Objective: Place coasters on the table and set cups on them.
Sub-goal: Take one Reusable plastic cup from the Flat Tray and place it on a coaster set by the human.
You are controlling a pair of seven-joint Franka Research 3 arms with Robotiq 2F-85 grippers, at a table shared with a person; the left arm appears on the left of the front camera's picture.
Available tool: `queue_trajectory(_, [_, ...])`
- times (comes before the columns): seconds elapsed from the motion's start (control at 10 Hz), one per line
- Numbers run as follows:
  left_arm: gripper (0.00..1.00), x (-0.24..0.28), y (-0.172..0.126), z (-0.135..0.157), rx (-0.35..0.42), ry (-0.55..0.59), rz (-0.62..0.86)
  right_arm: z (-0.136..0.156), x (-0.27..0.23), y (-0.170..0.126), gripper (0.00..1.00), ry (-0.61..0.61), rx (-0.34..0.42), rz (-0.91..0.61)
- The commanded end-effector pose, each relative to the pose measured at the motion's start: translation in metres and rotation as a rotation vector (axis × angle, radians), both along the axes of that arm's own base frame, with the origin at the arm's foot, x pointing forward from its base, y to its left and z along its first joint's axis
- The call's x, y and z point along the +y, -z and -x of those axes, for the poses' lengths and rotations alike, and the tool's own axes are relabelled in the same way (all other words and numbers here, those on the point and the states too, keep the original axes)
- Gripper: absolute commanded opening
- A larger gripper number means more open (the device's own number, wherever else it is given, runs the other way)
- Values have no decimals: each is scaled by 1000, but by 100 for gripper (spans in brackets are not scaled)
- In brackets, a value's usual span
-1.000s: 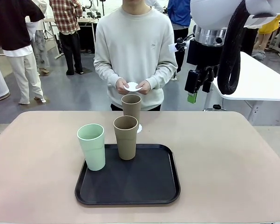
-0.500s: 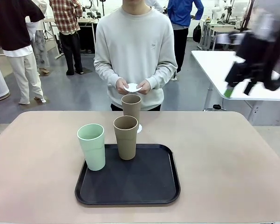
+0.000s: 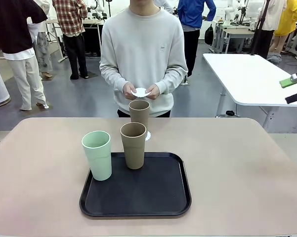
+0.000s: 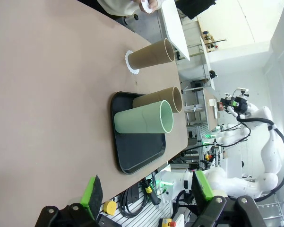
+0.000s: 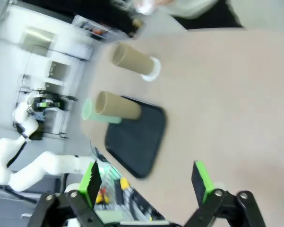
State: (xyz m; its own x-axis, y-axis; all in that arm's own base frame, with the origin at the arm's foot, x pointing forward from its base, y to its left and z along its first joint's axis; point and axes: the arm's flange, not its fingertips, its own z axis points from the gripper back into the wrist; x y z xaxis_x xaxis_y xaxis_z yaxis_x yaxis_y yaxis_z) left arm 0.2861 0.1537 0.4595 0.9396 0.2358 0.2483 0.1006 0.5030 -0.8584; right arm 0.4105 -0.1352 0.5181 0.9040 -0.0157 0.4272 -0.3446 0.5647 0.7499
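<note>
A person across the table (image 3: 247, 168) holds a white coaster (image 3: 141, 92) in both hands. One brown cup (image 3: 139, 114) stands upright on a coaster (image 3: 148, 135) on the table's far middle. A second brown cup (image 3: 133, 145) and the mint cup (image 3: 97, 155) stand on the black tray (image 3: 153, 197). My right gripper (image 3: 289, 91) is open and empty at the picture's right edge, far from the cups. In the left wrist view my left gripper (image 4: 146, 189) is open and empty, high over the table, with the mint cup (image 4: 144, 119) ahead. The right wrist view has the right gripper (image 5: 145, 182) open too.
A white rectangular table (image 3: 252, 79) stands behind at the right, under my right gripper. Other people stand in the room beyond. Bare tabletop lies on both sides of the tray.
My right arm has swung from above the table's far right out to the picture's right edge. The cups, the tray and the person's hands have not moved.
</note>
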Motion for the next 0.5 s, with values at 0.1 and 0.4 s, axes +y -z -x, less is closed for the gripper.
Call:
queue_trajectory(0.1, [100,1,1,1,-17,5,8,-18,-13,42,100,-152,4,-184])
queue_trajectory(0.4, [100,1,1,1,-17,5,8,-9,-29,64,100,-108,196,-168])
